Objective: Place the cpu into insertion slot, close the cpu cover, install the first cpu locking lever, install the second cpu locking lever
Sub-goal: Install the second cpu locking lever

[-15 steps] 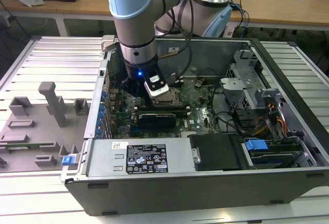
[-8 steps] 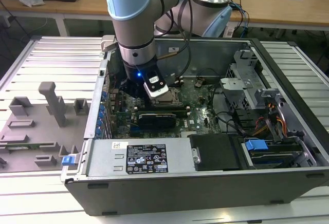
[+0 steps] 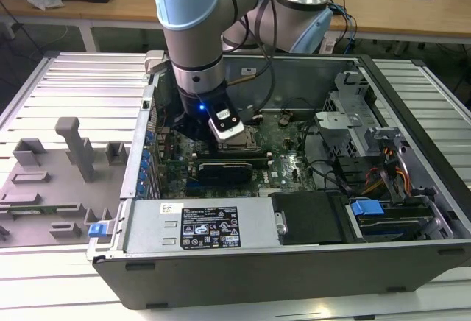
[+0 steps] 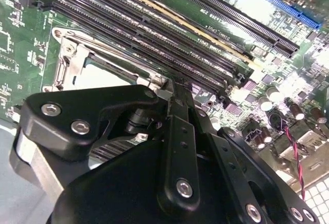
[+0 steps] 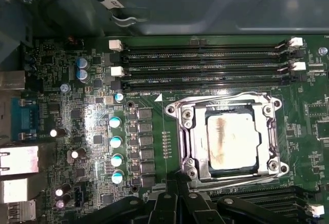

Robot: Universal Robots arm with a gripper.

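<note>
Item: open desktop computer case (image 3: pixel 412 262), dark sheet metal, lying on its side on a ribbed grey workbench (image 3: pixel 66 78) so the green motherboard (image 5: pixel 77 131) faces up and is reachable from above. Item: cpu (image 5: pixel 231 139), small flat square chip with a pale silvery-beige metal top bearing a brownish smear; it lies flat in the insertion slot (image 5: pixel 198 142), the square black socket with a shiny metal rim, beside the long black memory slots (image 5: pixel 205 70). Item: cpu cover (image 5: pixel 229 105), thin silver metal frame plate with a large square window; it appears to lie down around the chip, its window leaving the chip's top exposed, though whether it is fully latched cannot be told. The locking levers cannot be made out for certain. Item: gripper (image 4: pixel 172 88), black linkage-type, mounted on the grey and pale blue arm (image 3: pixel 188 12); it hangs low over the socket, its tip just at the socket's edge in the second wrist view, judged so positioned to work on the socket hardware. Fingers (image 4: pixel 177 111) meet in a single narrow tip with no gap visible and nothing seen between them, so the jaws read as together. Item: grey moulded fixture tray (image 3: pixel 51 188), on the bench at the exterior view's left, right beside the case.
</note>
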